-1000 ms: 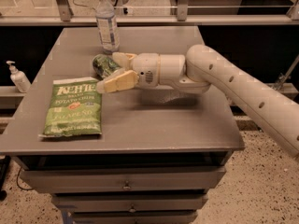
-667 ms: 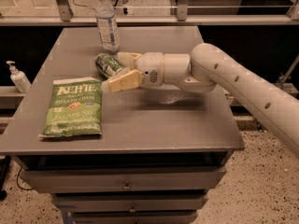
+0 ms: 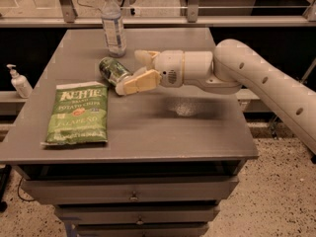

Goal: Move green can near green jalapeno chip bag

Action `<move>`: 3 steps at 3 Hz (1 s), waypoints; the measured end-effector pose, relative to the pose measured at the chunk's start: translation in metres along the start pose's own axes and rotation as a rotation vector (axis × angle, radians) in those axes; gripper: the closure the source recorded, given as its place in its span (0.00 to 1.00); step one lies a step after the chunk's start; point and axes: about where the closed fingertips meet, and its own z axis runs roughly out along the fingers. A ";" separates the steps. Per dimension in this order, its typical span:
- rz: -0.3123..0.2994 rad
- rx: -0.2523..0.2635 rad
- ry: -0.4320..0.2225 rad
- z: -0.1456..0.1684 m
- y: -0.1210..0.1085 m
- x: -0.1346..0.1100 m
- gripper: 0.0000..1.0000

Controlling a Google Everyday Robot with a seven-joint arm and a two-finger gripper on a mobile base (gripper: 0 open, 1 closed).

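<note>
Gripper: your gripper [image 3: 130, 72] hangs low over the back-left part of the table, reaching in from the right, fingers pointing left.
Jaws: spread apart and closed on nothing; you've got one pale finger [image 3: 145, 57] toward the back and the other [image 3: 139, 82] toward the front.
Green can: there's your green can [image 3: 113, 70], lying on its side on the tabletop, just off the fingertips. Its right end sits by the front finger; whether they touch, you can't tell from here.
Green jalapeno chip bag: the green jalapeno chip bag [image 3: 77, 113] lies flat at the table's front-left, white lettering at its far end.
Can to bag: near each other but apart, the can just behind the bag's back-right corner, bare tabletop showing between them.
Arm: your white arm [image 3: 269, 80] comes in from the lower right and stretches across the table's right side.
Water bottle: a clear plastic water bottle [image 3: 113, 23] stands upright behind the can, near the back edge.
Table: grey table [image 3: 197, 127] with drawers [image 3: 133, 196] below the top.
Off to the left: a small pump bottle [image 3: 19, 81] stands on a lower ledge beside the table.
</note>
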 end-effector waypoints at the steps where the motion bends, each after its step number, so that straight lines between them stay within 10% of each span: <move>1: -0.036 0.024 0.012 -0.019 -0.004 -0.006 0.00; 3: -0.204 0.130 0.029 -0.141 -0.037 -0.030 0.00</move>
